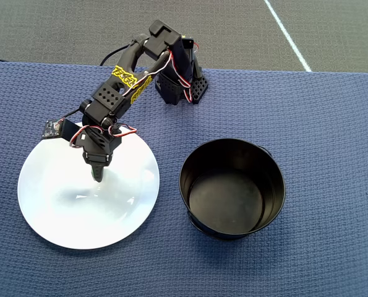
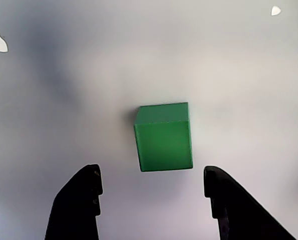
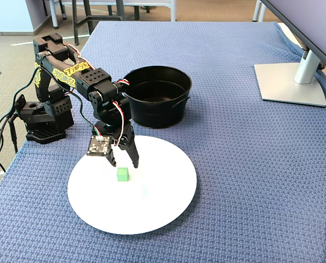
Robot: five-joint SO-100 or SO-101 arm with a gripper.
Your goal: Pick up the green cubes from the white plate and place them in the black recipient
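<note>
A small bright-green cube [image 3: 122,174] lies on the white plate [image 3: 163,192], left of the plate's middle in the fixed view. My gripper [image 3: 124,163] is open and empty. It points down just above the cube, one finger to each side. In the wrist view the cube [image 2: 164,137] sits just ahead of the gap between the black fingers [image 2: 81,200], touching neither; my gripper [image 2: 151,171] stands wider than the cube. In the overhead view my gripper [image 1: 98,175] hides the cube over the plate [image 1: 66,210]. The black pot [image 1: 232,189] stands empty to the plate's right.
The arm's base [image 3: 42,118] stands at the table's left edge in the fixed view, behind the plate. The pot [image 3: 157,96] is close behind the plate. A monitor stand [image 3: 291,82] sits at the far right. Blue woven cloth [image 3: 250,181] covers the table.
</note>
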